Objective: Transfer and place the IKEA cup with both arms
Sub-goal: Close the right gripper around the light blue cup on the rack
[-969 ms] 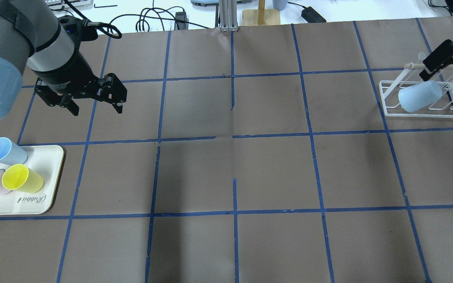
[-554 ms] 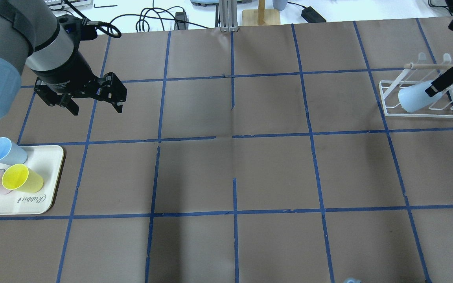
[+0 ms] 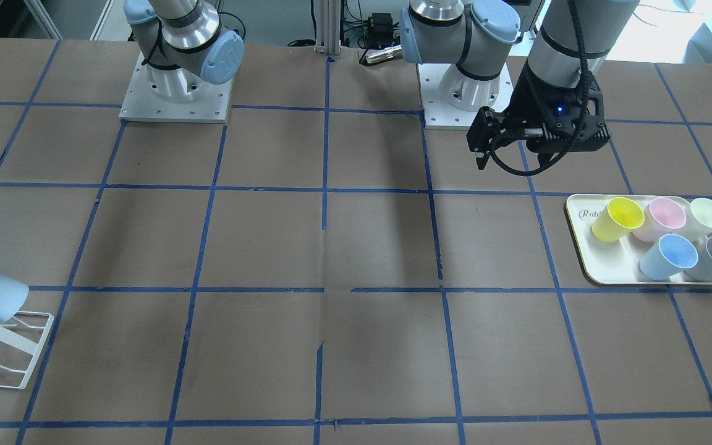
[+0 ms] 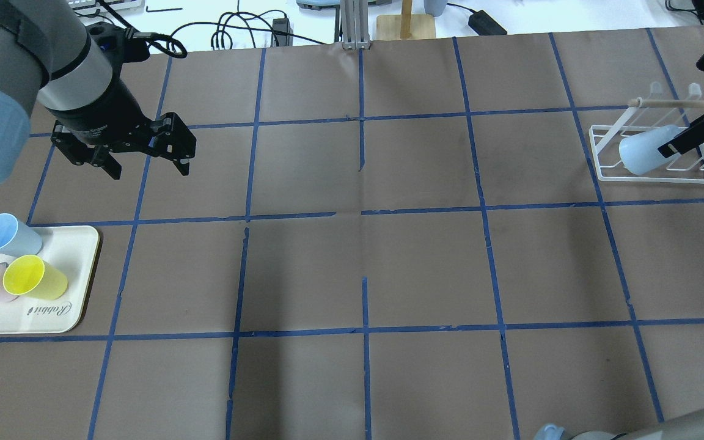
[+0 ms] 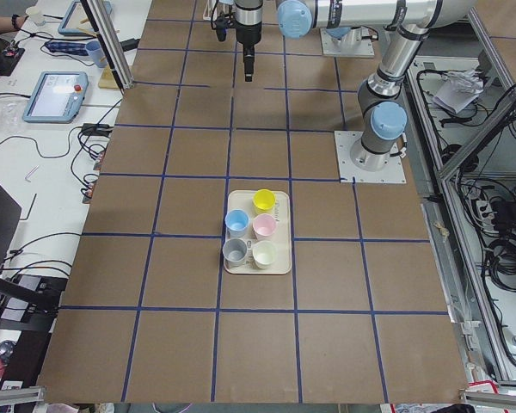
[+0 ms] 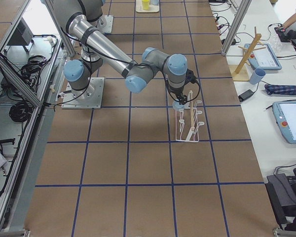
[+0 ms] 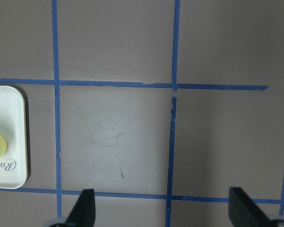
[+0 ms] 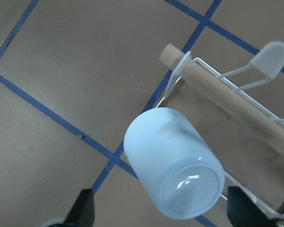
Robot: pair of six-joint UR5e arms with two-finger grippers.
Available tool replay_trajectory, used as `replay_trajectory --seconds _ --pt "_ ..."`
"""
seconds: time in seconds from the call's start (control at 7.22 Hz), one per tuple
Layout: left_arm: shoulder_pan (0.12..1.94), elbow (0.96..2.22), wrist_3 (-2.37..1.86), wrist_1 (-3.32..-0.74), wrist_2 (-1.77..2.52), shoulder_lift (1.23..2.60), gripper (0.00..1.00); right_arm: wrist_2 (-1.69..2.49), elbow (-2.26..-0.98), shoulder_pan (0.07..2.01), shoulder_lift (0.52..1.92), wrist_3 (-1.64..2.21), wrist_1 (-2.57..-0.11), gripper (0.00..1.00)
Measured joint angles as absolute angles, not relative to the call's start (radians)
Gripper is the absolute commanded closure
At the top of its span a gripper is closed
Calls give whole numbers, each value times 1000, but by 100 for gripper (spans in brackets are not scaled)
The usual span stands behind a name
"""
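Right hand (image 8: 163, 210) lowered, fingers (image 8: 85, 210) spread, IKEA cup (image 8: 173, 161) on rack (image 8: 217, 82) beneath

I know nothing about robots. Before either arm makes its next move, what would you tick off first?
1. Fingers of the right gripper open: ok, wide apart in the wrist view.
2. Fingers clear of the IKEA cup: ok, a gap shows on each side, narrow on one.
3. Cup resting on the rack: ok, tilted, bottom up.
4. Cup seated on a peg: cannot tell, its inside is hidden.
5. Fingers of the left gripper open, nothing between them: ok, over bare table.
6. The spare cups out of the way: ok, upright on the tray, apart from the left gripper.
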State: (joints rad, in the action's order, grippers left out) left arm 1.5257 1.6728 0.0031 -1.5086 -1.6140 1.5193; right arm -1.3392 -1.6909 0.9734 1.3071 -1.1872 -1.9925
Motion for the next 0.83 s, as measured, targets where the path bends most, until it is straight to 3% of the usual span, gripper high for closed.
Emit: replay_trajectory --seconds 0.83 --pt "1522 1669 0 -1508 -1612 1518 0 -1319 -1690 972 1241 -1193 -2050 0"
